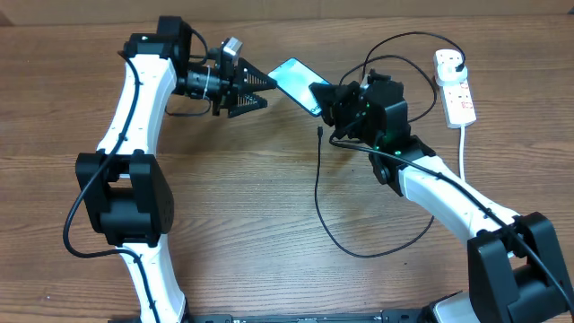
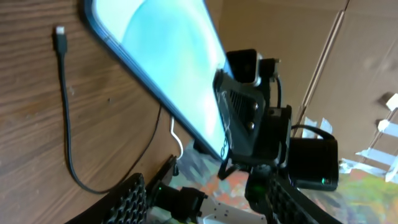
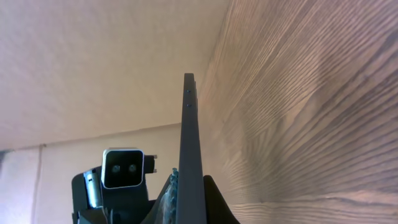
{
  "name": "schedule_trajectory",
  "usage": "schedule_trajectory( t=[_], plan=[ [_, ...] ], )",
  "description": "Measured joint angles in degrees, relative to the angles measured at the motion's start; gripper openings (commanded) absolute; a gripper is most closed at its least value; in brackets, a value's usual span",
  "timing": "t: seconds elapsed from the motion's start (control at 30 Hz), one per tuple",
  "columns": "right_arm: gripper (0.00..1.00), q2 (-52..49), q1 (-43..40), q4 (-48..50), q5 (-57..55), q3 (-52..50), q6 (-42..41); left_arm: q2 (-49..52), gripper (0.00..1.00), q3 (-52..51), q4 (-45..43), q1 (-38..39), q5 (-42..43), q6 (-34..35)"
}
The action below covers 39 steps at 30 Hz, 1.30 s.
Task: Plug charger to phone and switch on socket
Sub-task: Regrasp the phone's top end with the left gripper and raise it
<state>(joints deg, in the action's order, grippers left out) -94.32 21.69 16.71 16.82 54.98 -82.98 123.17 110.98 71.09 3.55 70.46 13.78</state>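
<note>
Brown wood-grain worktop, with a plain beige wall beyond. 1 slim, glossy phone has one end clenched in the right pincer. The left pincer is released, spread near the phone's other end. 1 thin black charger loops below the phone, its tip on the wood, apart from it. 1 white oblong socket lies well right of the phone.

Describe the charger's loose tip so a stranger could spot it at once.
On the wooden table, find the cyan phone at the far middle. A thin black cable loops on the wood nearer than it; the tip is its free end, unlike the socket's thick white lead.
</note>
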Motion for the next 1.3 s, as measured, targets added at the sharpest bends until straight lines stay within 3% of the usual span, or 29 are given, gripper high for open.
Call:
schedule_trajectory(
  t=[0.33,0.87,1.3],
  plan=[
    [0.04,0.0,0.9,3.2,-1.2,0.1,-5.9,0.0,0.47,0.0,-10.1,3.1,-3.9,12.8],
    [0.04,0.0,1.3,5.6,-1.4,0.1,-12.0,0.0,0.44,0.0,-26.9,4.7,-10.2,35.8],
    [0.04,0.0,1.3,7.6,-0.1,0.1,-14.2,0.0,0.39,0.0,-28.3,7.1,-11.6,41.4]
  ],
)
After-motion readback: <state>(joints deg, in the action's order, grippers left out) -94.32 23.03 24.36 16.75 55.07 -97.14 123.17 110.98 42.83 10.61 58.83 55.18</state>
